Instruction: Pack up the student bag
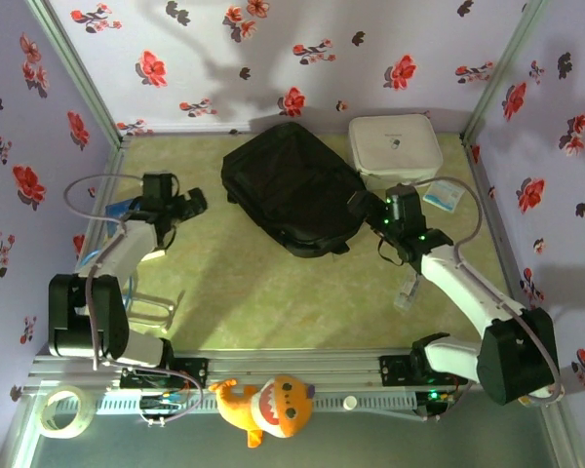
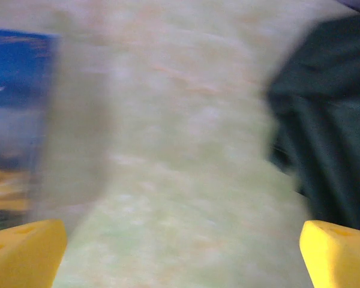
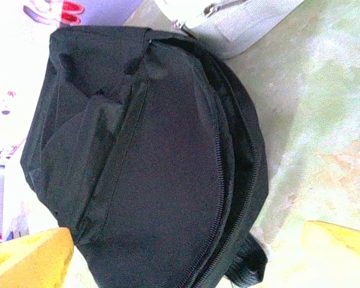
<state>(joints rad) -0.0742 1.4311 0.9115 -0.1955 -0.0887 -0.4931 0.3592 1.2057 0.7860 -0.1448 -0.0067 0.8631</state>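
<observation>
step: early, nothing seen packed | student bag (image 1: 291,190) lies mid-table, touching white case (image 1: 395,146) | left gripper (image 2: 180,258) spread, empty; right gripper (image 3: 186,252) spread over the bag's zip edge | next: likely find zip pull; pinch squarely

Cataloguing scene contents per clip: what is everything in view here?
student bag: one, black, centre-back of table
zip case: one, white, right of the student bag
flat printed item: one, blue, table's left side
small packet: one, white-blue, just nearer than the zip case
clear wrapper: one, see-through, beside right arm
plush toy: one, orange, near frame rail
tape roll: one, pale, near-left corner
left end effector: one, yellow fingers, open above bare table
right end effector: one, yellow fingers, open over the student bag
</observation>
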